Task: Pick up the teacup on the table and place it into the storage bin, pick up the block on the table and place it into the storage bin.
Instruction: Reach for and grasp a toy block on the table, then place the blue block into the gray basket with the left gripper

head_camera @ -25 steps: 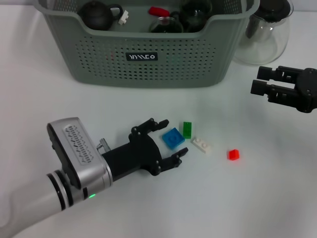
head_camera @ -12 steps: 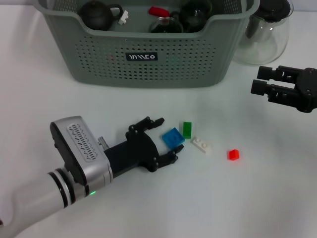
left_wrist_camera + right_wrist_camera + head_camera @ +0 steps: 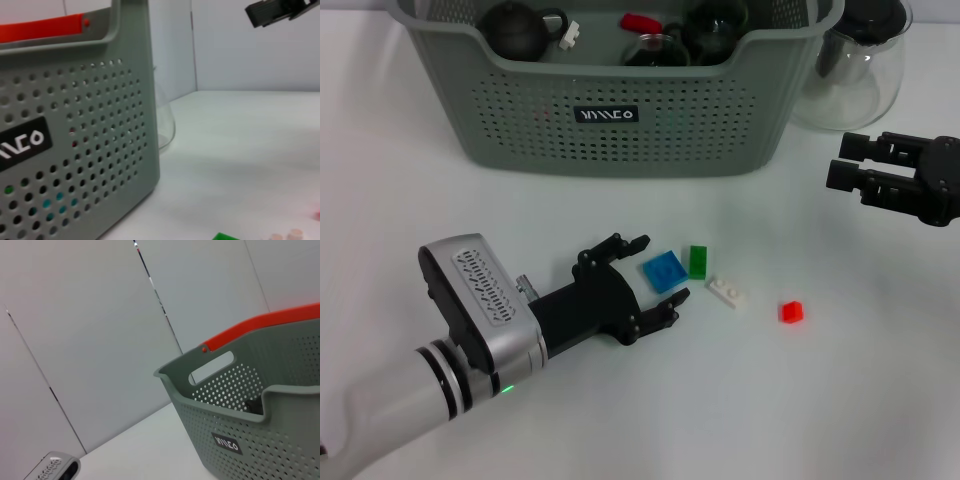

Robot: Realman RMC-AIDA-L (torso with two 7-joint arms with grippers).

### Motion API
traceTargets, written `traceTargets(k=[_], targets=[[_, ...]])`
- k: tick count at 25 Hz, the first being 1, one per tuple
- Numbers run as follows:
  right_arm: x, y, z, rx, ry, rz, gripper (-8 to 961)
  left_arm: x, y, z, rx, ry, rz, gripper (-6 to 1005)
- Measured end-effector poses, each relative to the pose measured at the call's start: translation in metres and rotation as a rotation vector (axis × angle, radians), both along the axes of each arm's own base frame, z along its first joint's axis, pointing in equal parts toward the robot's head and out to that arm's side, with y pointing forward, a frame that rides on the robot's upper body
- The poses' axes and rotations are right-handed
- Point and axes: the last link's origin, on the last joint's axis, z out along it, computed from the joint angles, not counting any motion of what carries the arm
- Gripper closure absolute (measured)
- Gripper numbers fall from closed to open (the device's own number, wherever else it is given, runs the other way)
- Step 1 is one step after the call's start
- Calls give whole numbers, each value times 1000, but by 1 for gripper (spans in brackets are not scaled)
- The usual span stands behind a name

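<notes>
On the white table point(image 3: 840, 380), just in front of the storage bin point(image 3: 620, 100), the left gripper point(image 3: 655, 272) lies low with its fingers spread wide around the blue block point(image 3: 664, 270). The upper fingertip sits just beside the block's top-left corner, the lower one right at its bottom edge; can't tell if either actually touches. A green block point(image 3: 698, 261) stands just beside the blue one, a white block point(image 3: 727, 292) next to that, and a small red block point(image 3: 790, 311) a bit further right. The bin already holds a dark teapot point(image 3: 516, 28) and some dark glassware. The right gripper point(image 3: 847, 164) hovers off to the right near the glass jug point(image 3: 855, 70), holding nothing, fingers partly open.
</notes>
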Motion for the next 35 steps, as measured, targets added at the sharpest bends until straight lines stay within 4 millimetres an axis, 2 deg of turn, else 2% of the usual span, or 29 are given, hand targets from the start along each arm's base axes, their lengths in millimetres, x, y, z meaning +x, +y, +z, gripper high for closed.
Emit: traceTargets(k=[9, 15, 21, 25, 29, 32, 35], targets=[[0, 0, 0, 0, 0, 1, 343, 1, -1, -4, -21, 14, 0, 227], [0, 0, 0, -2, 0, 0, 343, 1, 1, -2, -13, 4, 9, 459], [0, -1, 0, -1, 1, -2, 343, 1, -2, 3, -2, -32, 6, 598], [0, 0, 1, 0, -1, 1, 343, -10, -7, 31, -12, -149, 27, 598], [0, 0, 1, 1, -2, 2, 343, -24, -13, 75, -76, -271, 57, 599], [0, 0, 0, 2, -2, 4, 343, -25, -19, 102, -112, -344, 40, 599], [1, -1, 0, 1, -1, 4, 343, -19, -24, 120, -140, -407, -7, 591]])
